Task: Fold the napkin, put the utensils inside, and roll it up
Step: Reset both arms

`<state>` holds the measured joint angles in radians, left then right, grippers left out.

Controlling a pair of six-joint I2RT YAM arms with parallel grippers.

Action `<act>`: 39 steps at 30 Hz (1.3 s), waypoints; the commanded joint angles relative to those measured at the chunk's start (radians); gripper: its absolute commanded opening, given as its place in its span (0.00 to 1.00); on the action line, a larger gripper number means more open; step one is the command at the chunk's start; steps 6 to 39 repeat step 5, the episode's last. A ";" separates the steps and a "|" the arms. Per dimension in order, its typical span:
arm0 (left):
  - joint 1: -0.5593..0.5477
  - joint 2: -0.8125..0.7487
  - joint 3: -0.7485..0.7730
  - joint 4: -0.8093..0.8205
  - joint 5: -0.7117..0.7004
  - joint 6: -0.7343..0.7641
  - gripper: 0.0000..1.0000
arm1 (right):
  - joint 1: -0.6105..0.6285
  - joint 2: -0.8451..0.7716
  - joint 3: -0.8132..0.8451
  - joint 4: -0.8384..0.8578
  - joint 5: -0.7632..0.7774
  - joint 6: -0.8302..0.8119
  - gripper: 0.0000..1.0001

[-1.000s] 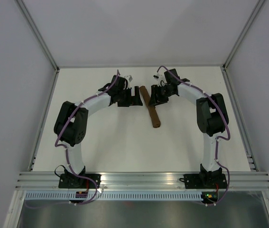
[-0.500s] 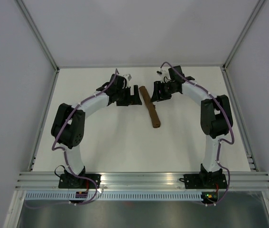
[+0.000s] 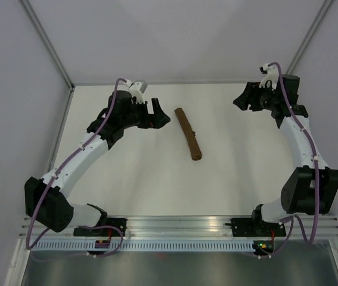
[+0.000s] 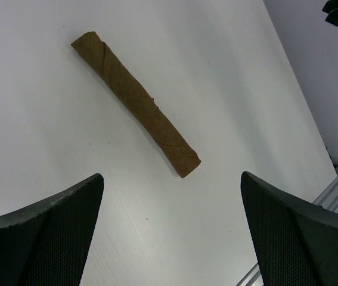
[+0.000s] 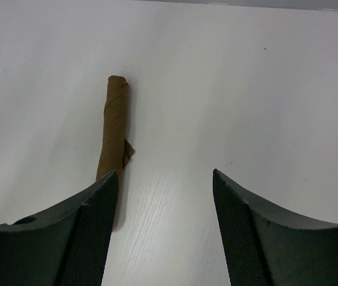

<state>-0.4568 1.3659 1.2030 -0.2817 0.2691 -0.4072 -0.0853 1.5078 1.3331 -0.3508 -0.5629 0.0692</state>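
The white table (image 3: 157, 185) carries only one thing, and the two arms bend over it from the near edge. The left arm (image 3: 79, 158) reaches along the left edge toward the far side, and the right arm (image 3: 303, 143) rises along the right edge toward the far right corner. The napkin (image 3: 189, 133) lies as a tight brown roll in the far half of the table, about midway between the left and right edges. It is slanted: its far end points a little to the left and its near end a little to the right. A small corner of cloth sticks out from the roll near its middle, on the right side. What is inside the roll cannot be seen. The left gripper (image 3: 160, 113) hangs near the far end of the roll, on its left, not touching it; its fingers stand wide apart with nothing between them. The right gripper (image 3: 241, 98) is well apart from the roll, near the far right corner, and its fingers are also spread and hold nothing
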 commanded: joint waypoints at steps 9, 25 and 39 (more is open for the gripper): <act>-0.005 -0.057 -0.056 -0.007 -0.004 0.030 1.00 | -0.036 -0.130 -0.114 0.055 0.021 -0.051 0.73; -0.005 -0.057 -0.056 -0.007 -0.004 0.030 1.00 | -0.036 -0.130 -0.114 0.055 0.021 -0.051 0.73; -0.005 -0.057 -0.056 -0.007 -0.004 0.030 1.00 | -0.036 -0.130 -0.114 0.055 0.021 -0.051 0.73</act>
